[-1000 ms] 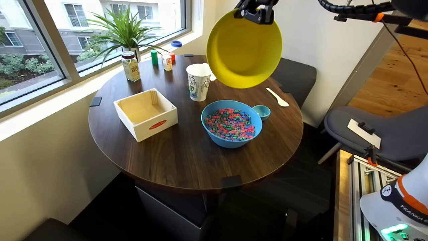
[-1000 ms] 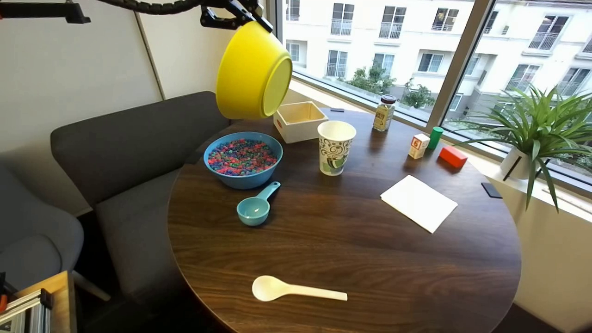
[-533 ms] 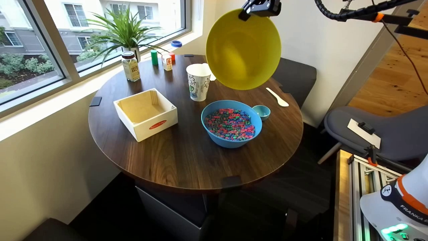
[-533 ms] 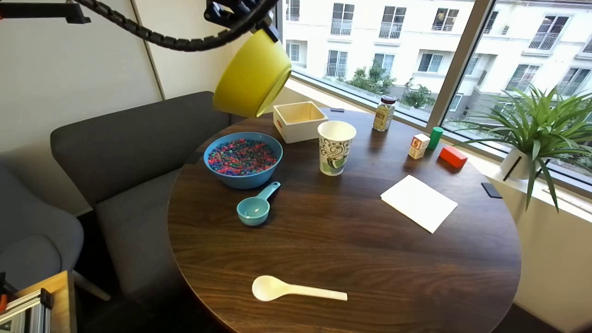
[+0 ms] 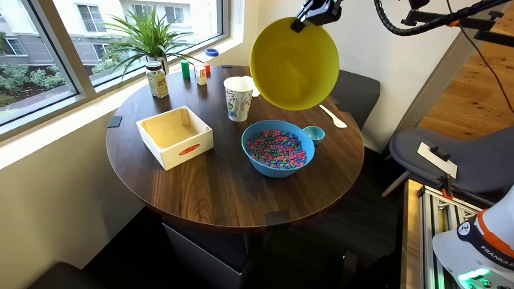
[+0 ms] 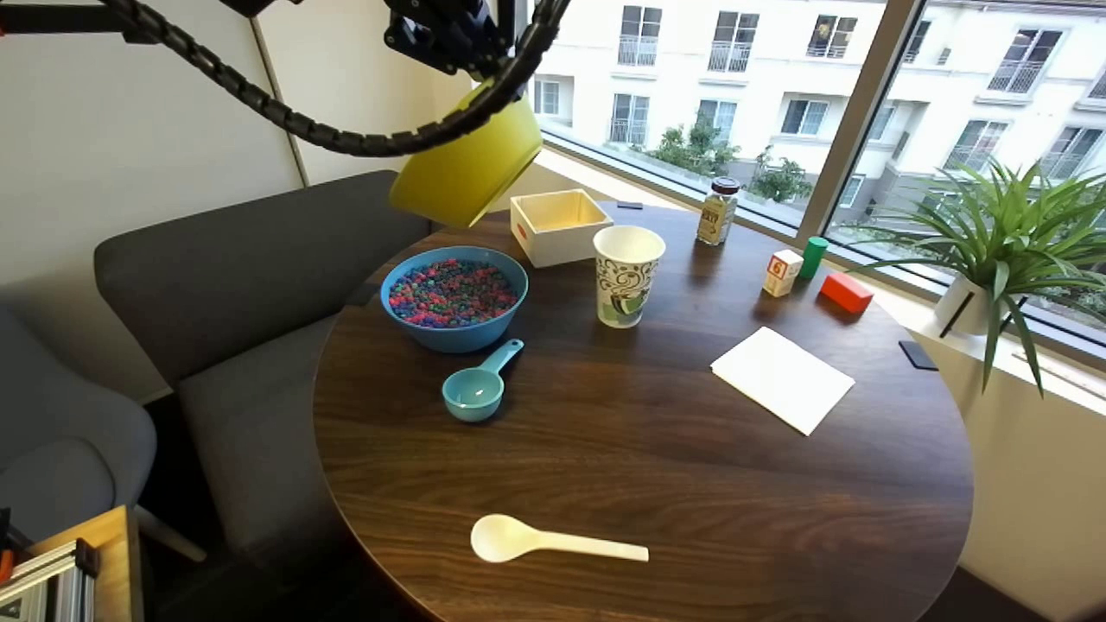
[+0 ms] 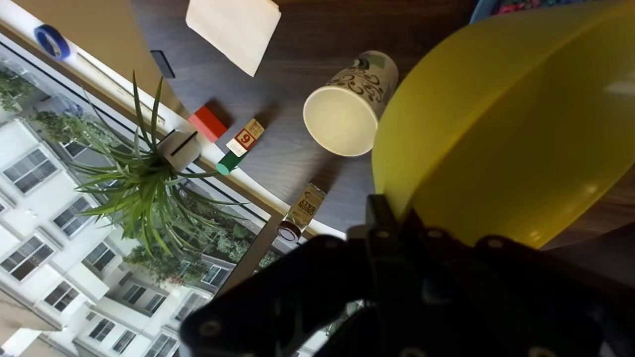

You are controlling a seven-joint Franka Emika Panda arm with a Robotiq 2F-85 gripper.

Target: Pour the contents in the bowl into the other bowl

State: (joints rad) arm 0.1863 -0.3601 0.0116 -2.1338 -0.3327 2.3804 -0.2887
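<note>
Your hand (image 7: 396, 213) is clamped on the rim of the yellow bowl (image 5: 295, 66), held tilted above the desk (image 5: 225, 186); multicoloured bits (image 5: 277, 149) are noted in the blue bowl (image 5: 275, 172), upright on the desk.

The yellow bowl (image 5: 295, 70), round, plain and smooth, is held by its rim in the air above the table (image 5: 225, 196), tipped steeply so that its inside shows in an exterior view. Lower down and apart from it, the blue bowl (image 5: 277, 172) stands upright on the table, in from the round edge. Small pink, blue and green bits (image 5: 277, 150) fill it to below the rim.
</note>
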